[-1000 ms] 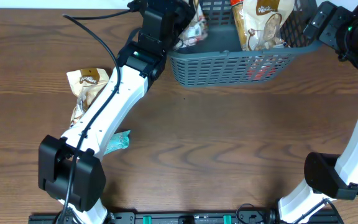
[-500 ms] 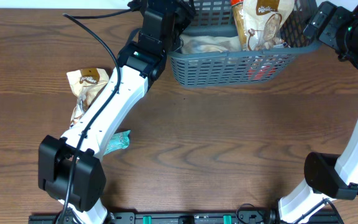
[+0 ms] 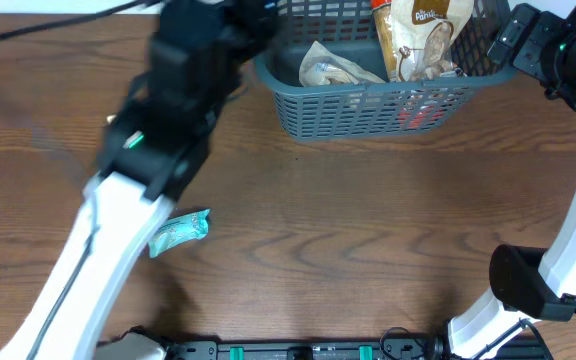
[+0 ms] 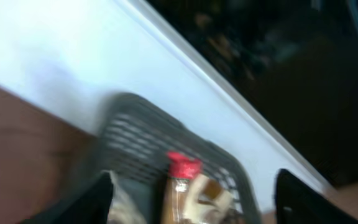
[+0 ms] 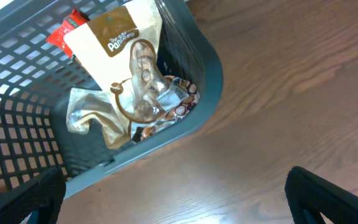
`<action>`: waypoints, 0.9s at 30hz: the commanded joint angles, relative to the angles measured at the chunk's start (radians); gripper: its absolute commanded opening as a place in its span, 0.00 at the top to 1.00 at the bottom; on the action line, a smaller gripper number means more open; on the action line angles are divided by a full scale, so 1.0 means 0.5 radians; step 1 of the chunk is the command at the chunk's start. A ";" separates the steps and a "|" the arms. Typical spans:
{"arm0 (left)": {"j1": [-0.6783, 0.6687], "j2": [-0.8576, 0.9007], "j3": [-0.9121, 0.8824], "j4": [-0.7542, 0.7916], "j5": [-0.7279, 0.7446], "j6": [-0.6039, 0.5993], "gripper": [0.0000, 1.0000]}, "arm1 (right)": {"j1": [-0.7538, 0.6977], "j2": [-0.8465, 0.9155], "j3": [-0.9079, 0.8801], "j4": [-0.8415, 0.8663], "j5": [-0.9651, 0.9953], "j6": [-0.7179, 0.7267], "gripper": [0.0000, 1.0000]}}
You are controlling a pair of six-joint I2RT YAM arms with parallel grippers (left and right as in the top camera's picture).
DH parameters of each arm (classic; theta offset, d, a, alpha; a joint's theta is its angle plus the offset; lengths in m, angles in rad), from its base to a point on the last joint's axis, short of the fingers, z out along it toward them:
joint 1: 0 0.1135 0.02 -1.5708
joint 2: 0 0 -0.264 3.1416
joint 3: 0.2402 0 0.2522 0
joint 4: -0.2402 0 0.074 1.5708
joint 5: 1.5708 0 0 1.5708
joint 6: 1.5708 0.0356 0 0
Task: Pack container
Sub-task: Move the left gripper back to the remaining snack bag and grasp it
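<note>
The grey-blue slotted container [image 3: 368, 105] stands at the table's far edge. In it are a crumpled cream packet [image 3: 333, 68] on the left, an upright tan snack bag [image 3: 418, 35] and a red packet [image 3: 423, 112]. My left arm [image 3: 158, 130] is motion-blurred, left of the container. Its gripper [image 4: 194, 205] is open and empty and looks at the container [image 4: 142, 124] from a distance. My right gripper [image 5: 173, 205] is open and empty over bare wood, beside the container's right end [image 5: 210, 68]. The tan bag [image 5: 126, 56] shows there too.
A small teal packet [image 3: 180, 230] lies on the wooden table [image 3: 368, 230] at the front left. The left arm hides the table's left part. The right arm's base [image 3: 523, 285] stands at the front right.
The left gripper let the cream packet go into the container's left half. The left arm has pulled back fast to the left. The right arm has not moved.
</note>
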 commanded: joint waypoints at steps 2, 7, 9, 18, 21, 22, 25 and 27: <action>0.005 -0.175 0.011 -0.376 -0.660 0.079 0.23 | -0.007 -0.006 -0.008 -0.006 0.079 -0.113 0.01; 0.042 -0.275 0.011 -0.813 -0.977 0.079 0.14 | -0.011 -0.006 -0.008 -0.007 0.486 -0.115 0.01; 0.096 -0.281 0.011 -0.934 -0.976 0.078 0.10 | -0.033 -0.006 -0.009 -0.006 0.575 -0.111 0.01; 0.397 -0.279 0.011 -1.257 -0.973 -0.058 0.05 | -0.381 -0.006 -0.014 -0.006 0.488 -0.108 0.01; 0.423 -0.279 0.011 -1.294 -0.974 -0.057 0.05 | -0.489 -0.006 -0.014 -0.006 0.356 -0.108 0.01; 0.422 -0.279 0.011 -1.302 -0.973 -0.057 0.05 | -0.517 -0.006 -0.014 -0.006 0.341 -0.108 0.01; 0.420 -0.279 0.011 -1.337 -0.973 -0.058 0.05 | -0.555 -0.006 -0.014 -0.006 0.342 -0.108 0.01; 0.420 -0.278 0.011 -1.338 -0.975 -0.057 0.05 | -0.559 -0.006 -0.014 -0.006 0.341 -0.108 0.01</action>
